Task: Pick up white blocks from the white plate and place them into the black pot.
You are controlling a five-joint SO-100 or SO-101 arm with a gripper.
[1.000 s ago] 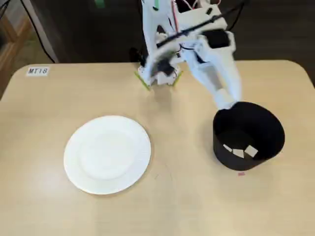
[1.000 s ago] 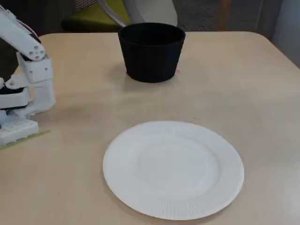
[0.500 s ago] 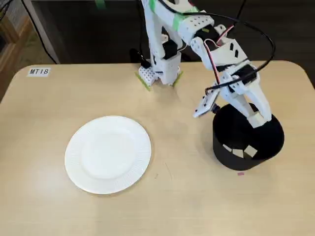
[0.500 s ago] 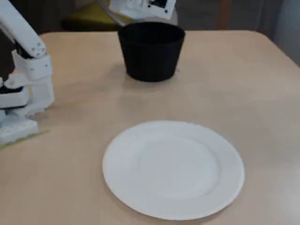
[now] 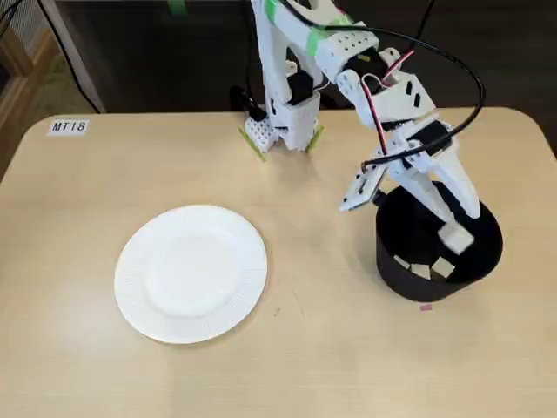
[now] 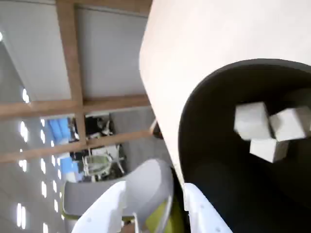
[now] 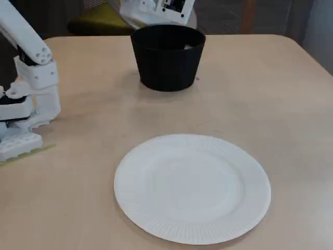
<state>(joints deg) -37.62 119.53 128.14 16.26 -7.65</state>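
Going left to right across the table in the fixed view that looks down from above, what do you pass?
Label reading MT18 → white plate → arm's base → black pot, with the gripper over it.

Pale wood table [image 5: 104,183]; chair [image 6: 141,194] behind, grey back, green seat; timber-framed windows [image 6: 43,73].
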